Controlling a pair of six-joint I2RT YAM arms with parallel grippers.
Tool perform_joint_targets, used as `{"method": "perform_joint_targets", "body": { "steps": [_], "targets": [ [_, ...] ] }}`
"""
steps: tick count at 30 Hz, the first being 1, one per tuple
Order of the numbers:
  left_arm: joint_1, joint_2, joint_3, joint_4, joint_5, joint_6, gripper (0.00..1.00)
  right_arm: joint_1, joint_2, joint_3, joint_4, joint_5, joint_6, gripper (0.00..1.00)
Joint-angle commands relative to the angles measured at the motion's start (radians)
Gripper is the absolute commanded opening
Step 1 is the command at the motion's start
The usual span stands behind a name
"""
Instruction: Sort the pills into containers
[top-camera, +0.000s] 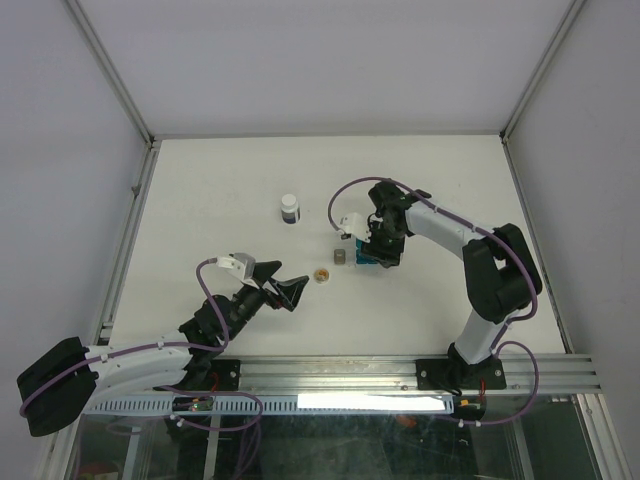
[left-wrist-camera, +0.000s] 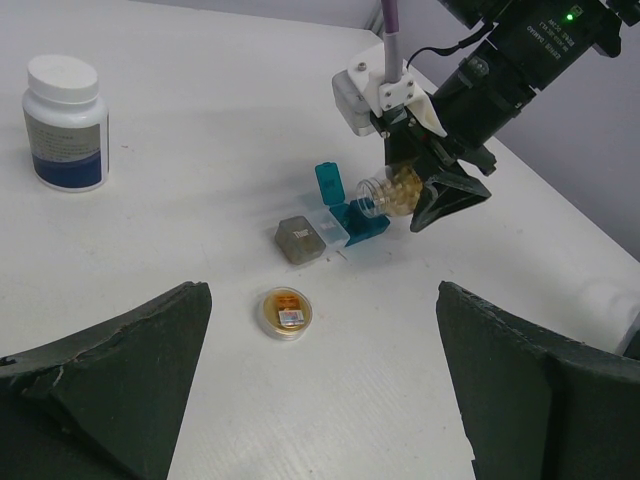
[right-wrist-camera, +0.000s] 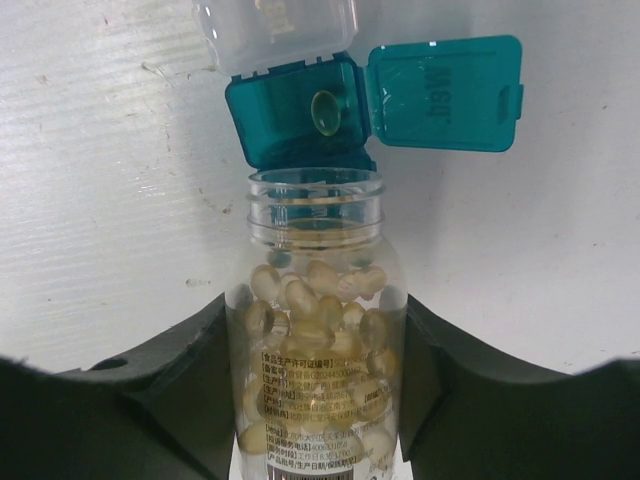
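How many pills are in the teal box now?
1: the pill lies in the open teal box, just beyond the mouth of the bottle in the right pincer. The bottle rim may hide more.

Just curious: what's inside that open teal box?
One yellowish pill lies in the teal box. The bottle held by the right gripper hides its near edge.

The pill bottle (right-wrist-camera: 315, 300) is clear, glossy plastic; the teal container (right-wrist-camera: 280, 125) is translucent, shiny plastic; the grey container (left-wrist-camera: 298, 240) looks matt; the white table (top-camera: 220, 190) is matt and faintly scuffed
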Motion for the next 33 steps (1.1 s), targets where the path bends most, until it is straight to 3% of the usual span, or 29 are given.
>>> {"method": "perform_joint_targets", "body": {
  "steps": [1,5,8,10,13,15,17,20,22,25,27,29,33],
  "targets": [
    [0.005,-0.015,-0.010,0.033,0.009,-0.003,0.99,0.012,-0.020,0.040,-0.026,-0.019,0.015,0.00],
    [0.005,-0.011,-0.016,0.051,0.006,-0.005,0.99,0.014,-0.071,-0.020,0.066,0.019,0.008,0.00],
    [0.005,-0.004,-0.007,0.039,0.014,-0.005,0.99,0.018,-0.018,0.062,-0.060,-0.055,0.018,0.00],
    [0.005,-0.005,-0.014,0.047,0.012,-0.007,0.99,0.022,-0.064,-0.018,0.062,0.017,0.011,0.00],
    [0.005,-0.017,-0.012,0.031,0.013,-0.008,0.99,0.022,-0.056,0.025,-0.013,-0.035,0.014,0.00],
    [0.005,-0.022,-0.019,0.043,0.009,-0.008,0.99,0.022,-0.053,-0.015,0.063,0.040,0.008,0.00],
    [0.005,-0.025,-0.015,0.036,0.012,-0.007,0.99,0.021,-0.031,0.035,-0.020,-0.009,0.020,0.00],
    [0.005,-0.022,-0.020,0.044,0.010,-0.012,0.99,0.022,-0.056,-0.027,0.092,0.064,0.013,0.00],
    [0.005,-0.024,-0.017,0.037,0.014,-0.011,0.99,0.019,-0.037,0.035,-0.017,-0.024,0.029,0.00],
    [0.005,-0.023,-0.019,0.041,0.011,-0.010,0.99,0.020,-0.070,-0.035,0.099,0.053,0.013,0.00],
    [0.005,-0.024,-0.017,0.035,0.014,-0.010,0.99,0.017,-0.043,0.027,-0.007,-0.016,0.028,0.00],
    [0.005,-0.023,-0.019,0.035,0.012,-0.014,0.99,0.021,-0.070,-0.025,0.080,0.032,0.020,0.00],
    [0.004,-0.020,-0.016,0.036,0.014,-0.012,0.99,0.025,-0.075,-0.023,0.050,0.002,0.021,0.00]
  ]
}}
